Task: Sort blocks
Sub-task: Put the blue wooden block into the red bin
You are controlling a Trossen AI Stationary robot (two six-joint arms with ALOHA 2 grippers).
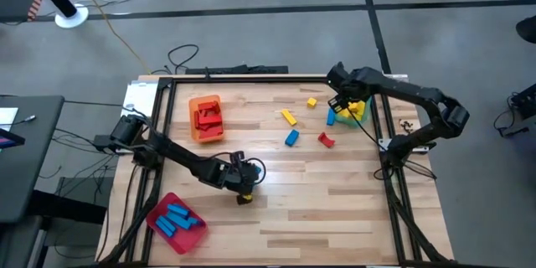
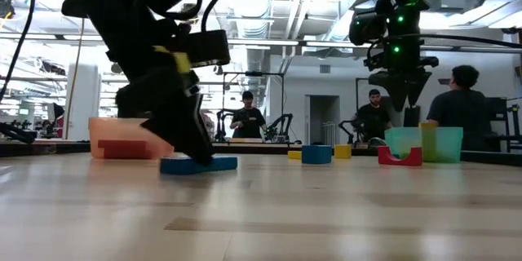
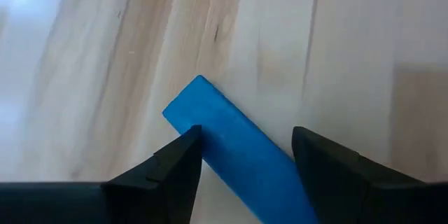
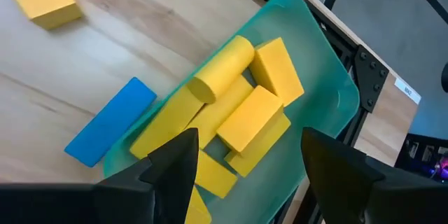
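Blocks, small, rigid, likely light, lie sorted and loose on the wooden table [image 1: 335, 209]: seen overhead, reds fill the orange tray [image 1: 206, 119], blues the red tray [image 1: 177, 222]. At table height, the left gripper [image 2: 194, 151] straddles a blue bar [image 2: 198, 164], fingers parted, best pinched across its flat long sides. Right gripper [image 4: 246, 155] hangs wide over the green tray [image 4: 318, 63] of yellow blocks; a blue block [image 4: 110, 121] lies beside it.

The table [image 1: 335, 209] is showing pale wood planks with a visible grain and a smooth, slightly shiny finish. The blue block [image 3: 231, 150] is looking like matt, smooth plastic. The green tray [image 4: 329, 77] is appearing as translucent, glossy plastic, holding smooth yellow blocks [image 4: 241, 112].
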